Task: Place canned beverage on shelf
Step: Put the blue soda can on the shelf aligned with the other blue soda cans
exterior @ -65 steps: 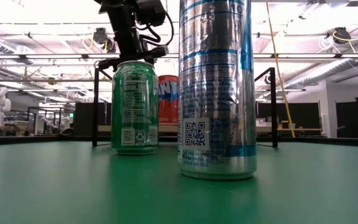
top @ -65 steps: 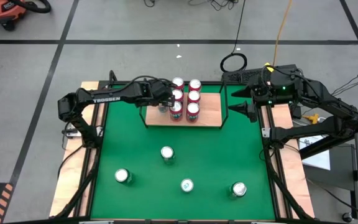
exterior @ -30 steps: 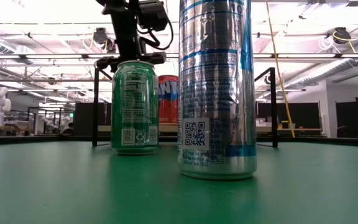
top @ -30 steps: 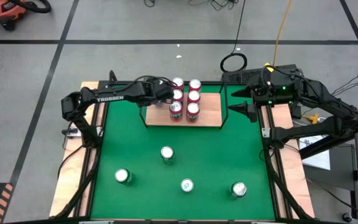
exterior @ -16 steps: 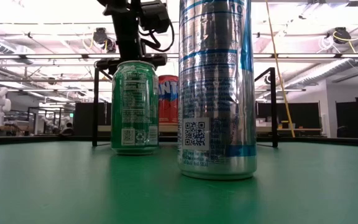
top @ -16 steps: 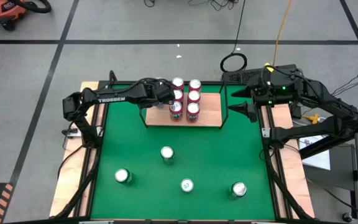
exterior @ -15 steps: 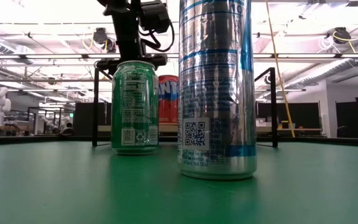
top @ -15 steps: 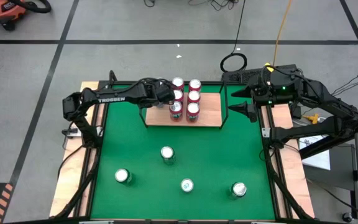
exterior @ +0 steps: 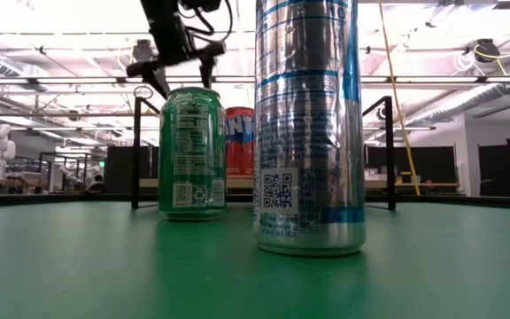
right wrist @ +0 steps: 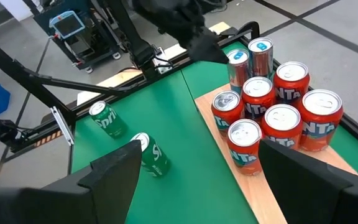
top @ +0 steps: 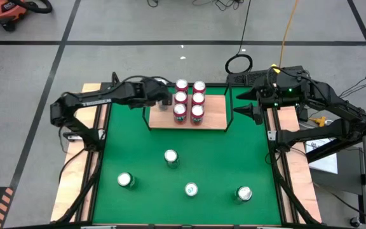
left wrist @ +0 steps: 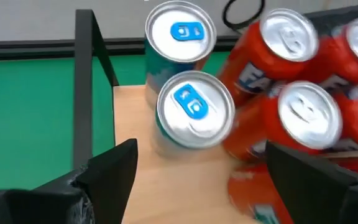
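The shelf (top: 215, 113) is a light-wood board with black rails at the mat's far edge. Six red cans (top: 189, 98) stand on it in two rows. Two silver cans with blue tabs (left wrist: 194, 106) (left wrist: 180, 31) stand at the board's left end, next to the red ones. My left gripper (top: 166, 100) hovers open above these silver cans, its fingers wide apart in the left wrist view (left wrist: 197, 180), touching nothing. My right gripper (top: 243, 112) is open and empty at the shelf's right end, also shown in its own view (right wrist: 207, 174).
Several loose cans stand on the green mat (top: 234, 159): one at mid-table (top: 171, 156), one near left (top: 126, 180), one near middle (top: 190, 189), one near right (top: 243, 193). The low view shows a green can (exterior: 191, 151) and a tall silver can (exterior: 308, 124) close up.
My left gripper has risen from beside the cans on the shelf and drawn back toward the table's left edge, tipping a little. The cans on the shelf stay upright where they were.
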Tool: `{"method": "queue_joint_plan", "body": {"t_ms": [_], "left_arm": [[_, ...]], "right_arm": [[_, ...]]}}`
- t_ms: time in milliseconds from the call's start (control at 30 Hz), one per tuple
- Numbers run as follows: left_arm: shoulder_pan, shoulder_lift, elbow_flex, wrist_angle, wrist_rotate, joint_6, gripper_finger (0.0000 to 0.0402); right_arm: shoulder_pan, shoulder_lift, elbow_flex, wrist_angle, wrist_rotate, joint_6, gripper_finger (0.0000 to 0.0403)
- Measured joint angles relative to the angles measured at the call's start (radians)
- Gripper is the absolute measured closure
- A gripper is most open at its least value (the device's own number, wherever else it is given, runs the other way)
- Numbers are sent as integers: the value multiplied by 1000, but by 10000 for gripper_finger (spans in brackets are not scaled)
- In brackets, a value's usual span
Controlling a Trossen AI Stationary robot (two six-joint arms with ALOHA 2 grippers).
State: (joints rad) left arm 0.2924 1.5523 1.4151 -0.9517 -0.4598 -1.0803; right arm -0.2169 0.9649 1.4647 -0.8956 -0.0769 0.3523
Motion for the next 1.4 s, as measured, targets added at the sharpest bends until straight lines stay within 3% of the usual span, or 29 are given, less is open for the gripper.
{"method": "queue_joint_plan", "body": {"t_ms": [200, 367, 600, 900, 1100, 1400], "left_arm": [[-23, -103, 0, -43, 37, 59, 56], [-57, -177, 0, -28, 84, 222, 56], [-133, -256, 0, -21, 273, 434, 56], [-294, -318, 0, 11, 409, 525, 56], [-366, -331, 0, 14, 460, 588, 56], [-439, -332, 0, 16, 420, 559, 56]], "right_arm": [[2, 0, 0, 0, -1, 46, 87], [12, 0, 0, -1, -5, 121, 87], [91, 38, 0, -35, -30, 142, 87], [273, 176, 0, -38, -33, 278, 87], [417, 265, 40, -37, -5, 420, 87], [538, 449, 160, -44, -34, 418, 87]]}}
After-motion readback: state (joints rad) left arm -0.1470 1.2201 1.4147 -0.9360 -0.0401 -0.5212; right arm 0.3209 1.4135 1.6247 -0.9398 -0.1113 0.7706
